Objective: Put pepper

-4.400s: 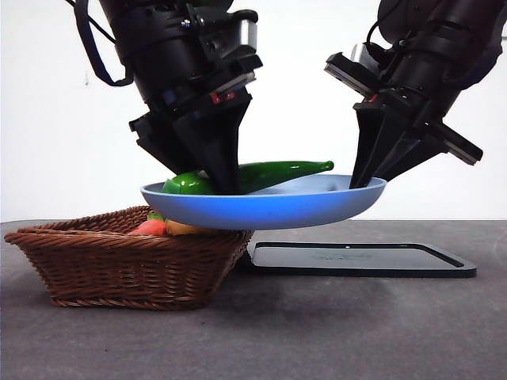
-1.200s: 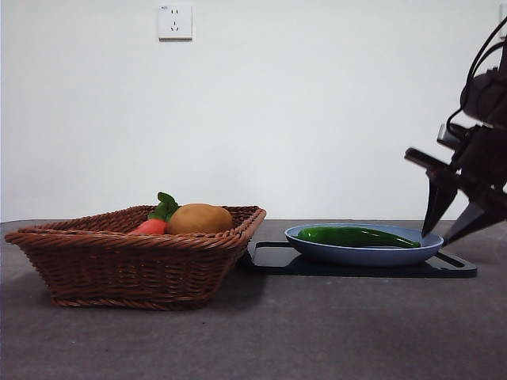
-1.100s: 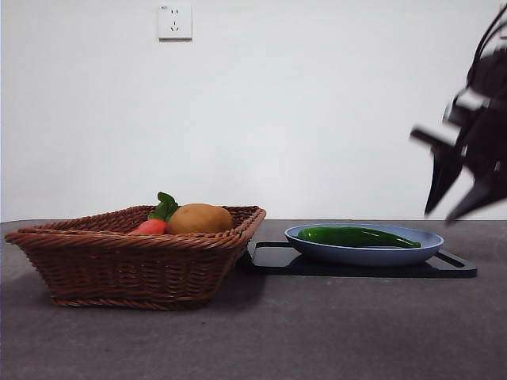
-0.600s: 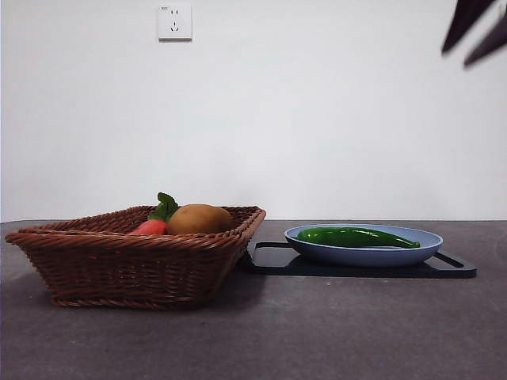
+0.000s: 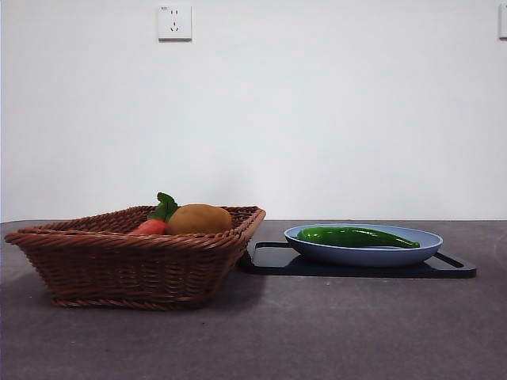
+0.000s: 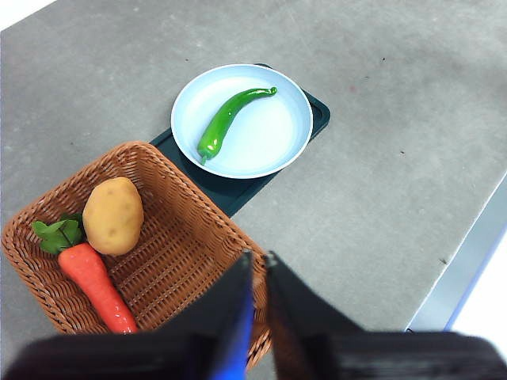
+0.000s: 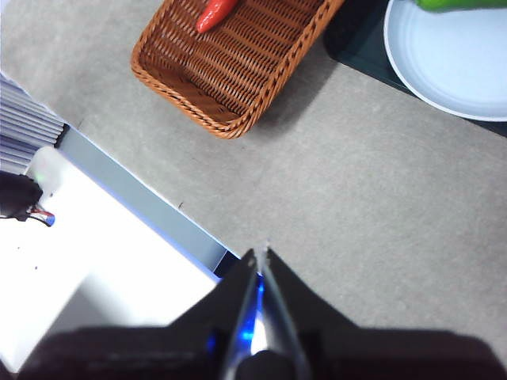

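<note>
The dark-green pepper (image 5: 356,236) lies in the blue plate (image 5: 364,254), which rests on a black tray (image 5: 269,257). The left wrist view shows the pepper (image 6: 226,120) lying on the plate (image 6: 273,138) from high above. In the right wrist view only a bit of the pepper (image 7: 459,4) shows at the frame edge, on the plate (image 7: 451,67). My left gripper (image 6: 258,261) is shut and empty, high over the basket. My right gripper (image 7: 261,252) is shut and empty, high over the table's front edge. Neither gripper shows in the front view.
A brown wicker basket (image 5: 119,261) stands left of the plate and holds a tan potato (image 5: 198,218) and a red carrot with green leaves (image 5: 150,226). The left wrist view shows the basket (image 6: 190,253), the potato (image 6: 113,215), the carrot (image 6: 95,281) and the table edge (image 6: 467,253).
The plate with the pepper came down onto the black tray. Both arms let go and rose; the last dark arm left the front view at the top right.
</note>
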You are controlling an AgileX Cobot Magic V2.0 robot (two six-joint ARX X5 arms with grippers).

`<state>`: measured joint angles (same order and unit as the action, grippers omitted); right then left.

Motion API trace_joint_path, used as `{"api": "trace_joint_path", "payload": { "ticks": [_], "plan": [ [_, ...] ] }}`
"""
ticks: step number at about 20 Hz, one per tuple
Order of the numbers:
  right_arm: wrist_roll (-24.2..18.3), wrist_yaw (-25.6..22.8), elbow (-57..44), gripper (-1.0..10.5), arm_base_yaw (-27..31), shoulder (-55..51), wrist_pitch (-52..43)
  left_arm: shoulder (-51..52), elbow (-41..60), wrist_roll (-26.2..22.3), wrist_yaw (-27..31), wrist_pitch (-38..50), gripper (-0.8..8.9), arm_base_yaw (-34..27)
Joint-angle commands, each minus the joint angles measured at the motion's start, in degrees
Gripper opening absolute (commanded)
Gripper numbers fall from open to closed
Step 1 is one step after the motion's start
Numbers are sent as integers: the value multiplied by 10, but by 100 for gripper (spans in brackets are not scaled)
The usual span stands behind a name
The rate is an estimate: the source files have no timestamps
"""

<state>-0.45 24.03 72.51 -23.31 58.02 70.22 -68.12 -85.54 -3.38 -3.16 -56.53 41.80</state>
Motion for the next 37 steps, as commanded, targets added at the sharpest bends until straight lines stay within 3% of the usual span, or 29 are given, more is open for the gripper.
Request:
{"api": "trace_joint_path", "payload": {
  "ticks": [1, 14, 16, 19, 25, 29, 31, 34, 37],
  "plan": [
    [0, 0, 10, 11, -4, 5, -16, -4, -11, 2, 0, 5, 7, 5],
    [8, -3, 10, 11, -3, 5, -16, -4, -11, -11, 1, 69, 8, 5],
    [8, -3, 10, 11, -3, 5, -16, 2, -11, -12, 41, 89, 8, -9],
    [8, -3, 10, 11, -3, 5, -16, 32, -11, -37, 55, 159, 8, -76],
    [8, -3, 10, 11, -3, 5, -16, 147, 17, -61, -9, 265, 8, -282],
    [8, -3, 10, 11, -3, 5, -16, 266, 177, -61, -10, 413, 8, -386],
    [8, -3, 10, 11, -3, 5, -16, 332, 298, -61, 28, 503, 8, -419],
    [8, -3, 10, 11, -3, 5, -16, 417, 461, -54, 49, 610, 8, -438],
    [8, -3, 10, 11, -3, 5, -16, 505, 600, -53, 49, 655, 8, -447]
  ]
}}
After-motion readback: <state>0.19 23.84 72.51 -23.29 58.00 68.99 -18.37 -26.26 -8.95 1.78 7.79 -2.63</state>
